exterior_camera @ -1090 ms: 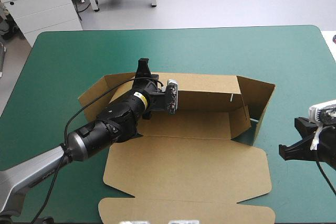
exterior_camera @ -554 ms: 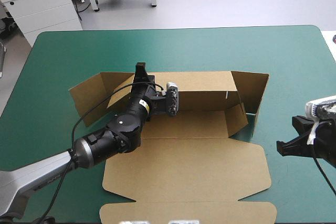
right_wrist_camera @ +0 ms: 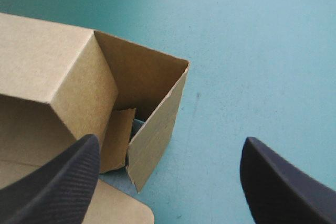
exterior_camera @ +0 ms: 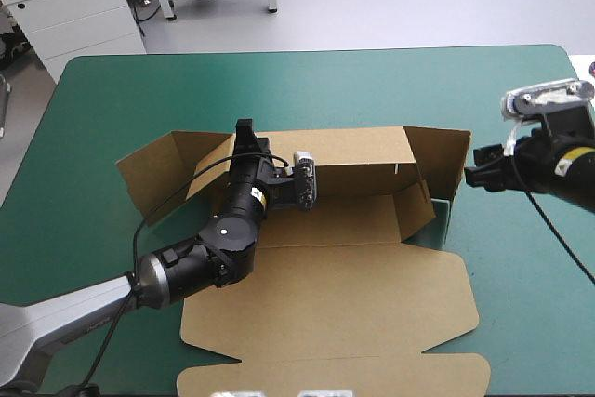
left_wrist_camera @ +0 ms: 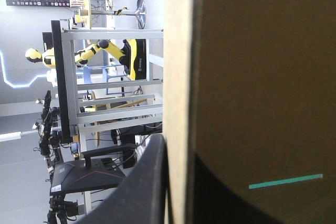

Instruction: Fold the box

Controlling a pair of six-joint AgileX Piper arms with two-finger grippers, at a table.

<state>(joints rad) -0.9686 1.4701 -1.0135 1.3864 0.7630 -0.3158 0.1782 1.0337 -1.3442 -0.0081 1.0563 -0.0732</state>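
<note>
The brown box (exterior_camera: 335, 230) lies in the middle of the table with its back wall (exterior_camera: 358, 163) raised and its lid (exterior_camera: 335, 304) flat toward the front edge. My left gripper (exterior_camera: 245, 133) is shut on the back wall's top edge near its left end. In the left wrist view the board's edge (left_wrist_camera: 178, 77) runs between the black fingers (left_wrist_camera: 155, 182). My right gripper (exterior_camera: 479, 177) hovers open just right of the raised right end flap (exterior_camera: 448, 163). The right wrist view shows that flap (right_wrist_camera: 157, 129) ahead of the wide-apart fingers (right_wrist_camera: 52, 182).
The box's left end flap (exterior_camera: 153, 174) leans outward toward the table's left side. Teal-green cover (exterior_camera: 372, 81) stretches from the box to the far edge. A white cabinet (exterior_camera: 74, 6) stands beyond the far left corner. The table's right edge runs close behind my right arm.
My right arm moved from the front right of the table up to the box's right end flap, and its fingers opened. The left gripper kept its hold while the box shifted slightly left.
</note>
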